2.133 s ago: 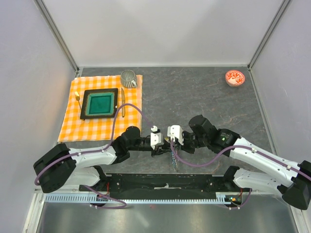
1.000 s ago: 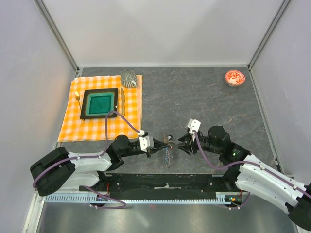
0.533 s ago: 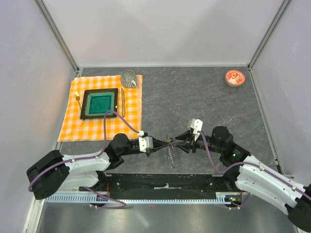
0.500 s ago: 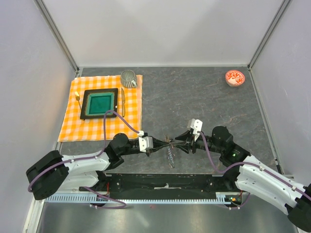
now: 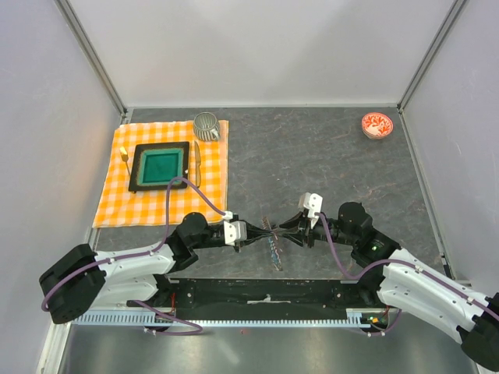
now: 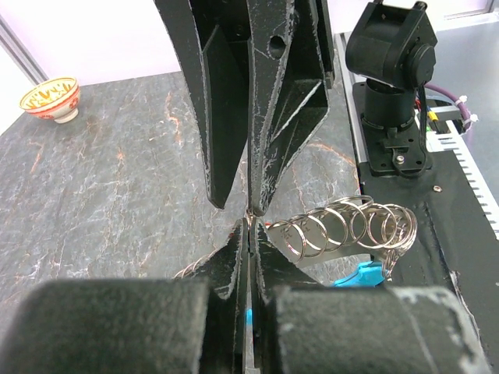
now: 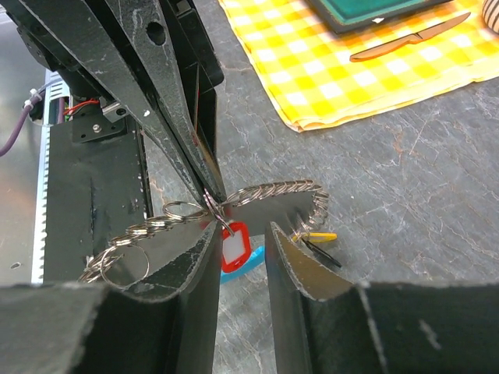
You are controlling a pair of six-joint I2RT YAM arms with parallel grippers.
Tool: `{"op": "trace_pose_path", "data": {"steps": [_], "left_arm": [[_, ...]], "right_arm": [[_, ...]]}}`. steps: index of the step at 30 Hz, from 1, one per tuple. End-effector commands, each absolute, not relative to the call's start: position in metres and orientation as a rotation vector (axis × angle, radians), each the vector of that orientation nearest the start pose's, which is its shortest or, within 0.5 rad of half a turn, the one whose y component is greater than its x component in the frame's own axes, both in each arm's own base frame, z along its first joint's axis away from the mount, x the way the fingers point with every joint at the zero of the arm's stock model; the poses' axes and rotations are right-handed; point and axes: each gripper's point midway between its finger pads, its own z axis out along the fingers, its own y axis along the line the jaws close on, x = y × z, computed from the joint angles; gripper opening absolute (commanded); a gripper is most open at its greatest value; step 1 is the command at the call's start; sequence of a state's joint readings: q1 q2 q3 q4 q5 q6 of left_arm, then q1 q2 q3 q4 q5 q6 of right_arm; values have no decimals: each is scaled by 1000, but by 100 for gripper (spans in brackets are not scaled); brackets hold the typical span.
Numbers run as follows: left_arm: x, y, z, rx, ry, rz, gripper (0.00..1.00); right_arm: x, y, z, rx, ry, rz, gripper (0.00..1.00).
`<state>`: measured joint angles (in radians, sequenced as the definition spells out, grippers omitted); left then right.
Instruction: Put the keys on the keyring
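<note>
The keyring is a chain of silvery rings [image 6: 343, 226] with a blue plastic tag [image 6: 360, 274]. It hangs between both gripper tips in the top view [image 5: 273, 248]. My left gripper [image 6: 249, 230] is shut on a ring of the chain, also seen from above [image 5: 260, 231]. My right gripper [image 7: 242, 234] faces it tip to tip, its jaws apart around a red key tag [image 7: 233, 245]. A yellow tag [image 7: 321, 235] and a black key [image 7: 323, 255] hang at the chain's far end [image 7: 312, 195]. The blue tag [image 7: 253, 259] lies below the red one.
An orange checked cloth [image 5: 210, 167] at the left carries a green tray in a black frame [image 5: 160, 165], a mug [image 5: 207, 125] and yellow-handled cutlery [image 5: 196, 167]. A red patterned bowl [image 5: 377, 124] stands at the back right. The black base rail [image 5: 265, 292] runs just below the grippers.
Both arms have risen slightly from their earlier huddle. The right gripper's tips still face the left gripper's tips at the chain.
</note>
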<state>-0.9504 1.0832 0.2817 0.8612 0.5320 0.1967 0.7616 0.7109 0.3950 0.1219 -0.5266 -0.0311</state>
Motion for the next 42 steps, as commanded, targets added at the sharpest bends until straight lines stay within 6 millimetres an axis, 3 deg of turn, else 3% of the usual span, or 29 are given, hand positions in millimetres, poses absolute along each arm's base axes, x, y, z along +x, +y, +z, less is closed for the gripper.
{"op": "trace_pose_path", "data": {"steps": [1,15,18,26,34,42], "left_arm": [[129,-329,229,1186,884,-977,2],[124,-328,231,1206,872,-988,2],[124,-328,231,1208,872,-988,2],[124,-325,246,1172,829,-972,2],[122,-325,265,1149,755,-972,2],[119,-337,256,1158,756,-1046,2]], "right_arm": [[147,264,196,-1084,1444,990,34],[137,268,196,-1139,1405,1035,37],[136,268,196,-1143,1400,1038,34],[137,267,191,-1134,1431,1040,0],[134,273,183,-1169,1469,1081,0],[131,282,191,-1173,1435,1154,0]]}}
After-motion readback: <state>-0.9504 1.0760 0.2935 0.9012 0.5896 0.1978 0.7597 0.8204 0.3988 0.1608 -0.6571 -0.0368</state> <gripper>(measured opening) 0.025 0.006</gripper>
